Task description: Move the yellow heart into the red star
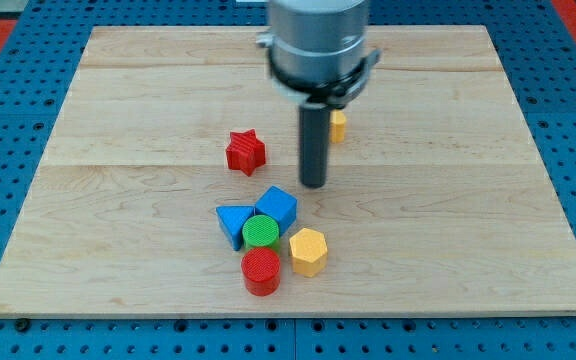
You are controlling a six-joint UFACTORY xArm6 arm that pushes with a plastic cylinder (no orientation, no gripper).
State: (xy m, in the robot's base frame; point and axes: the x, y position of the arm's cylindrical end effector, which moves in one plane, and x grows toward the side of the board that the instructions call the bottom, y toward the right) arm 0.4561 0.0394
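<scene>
The yellow heart lies near the board's middle top, mostly hidden behind my rod, so its shape is hard to make out. The red star sits to its left and a little lower, apart from it. My tip rests on the board below and left of the yellow heart and to the right of the red star, touching neither.
A cluster sits below my tip: a blue cube, a blue triangle, a green cylinder, a red cylinder and a yellow hexagon. The wooden board lies on a blue perforated table.
</scene>
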